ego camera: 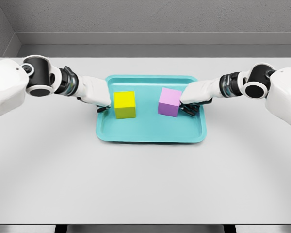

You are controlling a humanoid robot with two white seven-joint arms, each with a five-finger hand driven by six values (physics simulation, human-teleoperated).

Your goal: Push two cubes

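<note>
I cannot see the fingers of my left hand (98,93): they tuck beneath the white palm shell at the teal tray (150,137) rim. Right hand (196,94) likewise; contact with the purple cube (169,102) is unclear. Both shoulders are cropped.

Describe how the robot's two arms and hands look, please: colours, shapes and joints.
Both arms have smooth white rounded shells. Each has a black cylindrical joint with a white-ringed black end cap, then a grey and black ribbed wrist collar. The left hand and right hand have white backs with dark fingers beneath. No cables or markings show.
</note>
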